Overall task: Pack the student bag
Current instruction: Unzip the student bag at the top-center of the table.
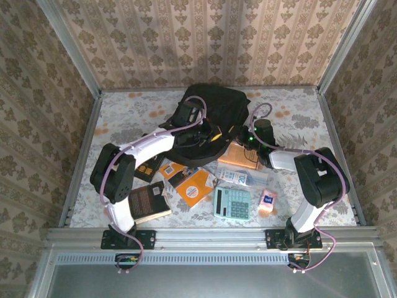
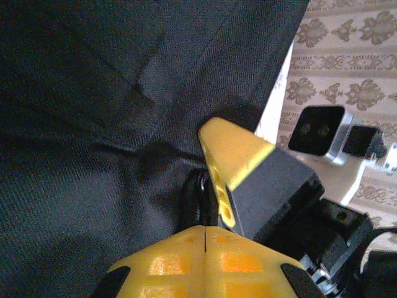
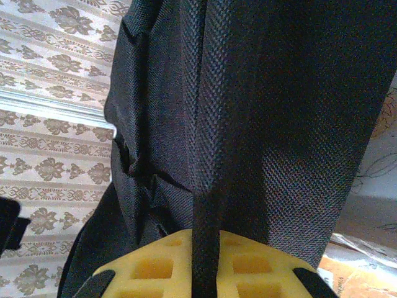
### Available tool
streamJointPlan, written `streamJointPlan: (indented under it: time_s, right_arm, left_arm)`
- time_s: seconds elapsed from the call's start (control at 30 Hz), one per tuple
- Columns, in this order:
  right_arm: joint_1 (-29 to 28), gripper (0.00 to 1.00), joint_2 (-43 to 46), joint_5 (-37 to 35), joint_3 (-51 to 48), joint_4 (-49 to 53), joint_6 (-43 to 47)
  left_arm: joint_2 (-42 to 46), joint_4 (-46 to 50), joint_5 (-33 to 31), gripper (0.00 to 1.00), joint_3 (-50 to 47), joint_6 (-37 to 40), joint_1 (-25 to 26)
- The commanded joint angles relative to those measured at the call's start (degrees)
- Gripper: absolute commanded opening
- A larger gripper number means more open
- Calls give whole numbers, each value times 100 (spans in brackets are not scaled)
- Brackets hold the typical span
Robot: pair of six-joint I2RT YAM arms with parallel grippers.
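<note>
The student bag (image 1: pixel 214 112), a soft black backpack, lies at the back middle of the table. My left gripper (image 1: pixel 209 133) rests on its front edge. In the left wrist view the left gripper (image 2: pixel 205 228) is shut, its yellow fingers pinching a small black zipper pull (image 2: pixel 203 186) against the bag fabric (image 2: pixel 93 124). My right gripper (image 1: pixel 243 135) is at the bag's right side. In the right wrist view the right gripper (image 3: pixel 206 233) is shut on a black webbing strap (image 3: pixel 208 155) of the bag. One right finger (image 2: pixel 232 152) shows next to the left jaws.
In front of the bag lie a brown book (image 1: pixel 239 155), an orange notebook (image 1: pixel 193 185), a black book (image 1: pixel 147 202), a teal calculator (image 1: pixel 233 203), a clear packet (image 1: pixel 240 177) and a pink pack (image 1: pixel 268 202). Patterned walls close in three sides.
</note>
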State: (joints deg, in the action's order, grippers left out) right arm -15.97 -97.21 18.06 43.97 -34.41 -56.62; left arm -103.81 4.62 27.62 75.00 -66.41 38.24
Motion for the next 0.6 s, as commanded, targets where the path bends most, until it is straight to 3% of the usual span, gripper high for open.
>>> streamJointPlan:
  time_s: [0.0, 0.57]
  right_arm:
    - [19, 0, 34, -268, 202, 356, 295]
    - [58, 0, -197, -244, 773, 1310, 705]
  left_arm:
    - [292, 393, -121, 0, 5, 515, -45]
    - [1004, 1034, -458, 0, -591, 1588, 77]
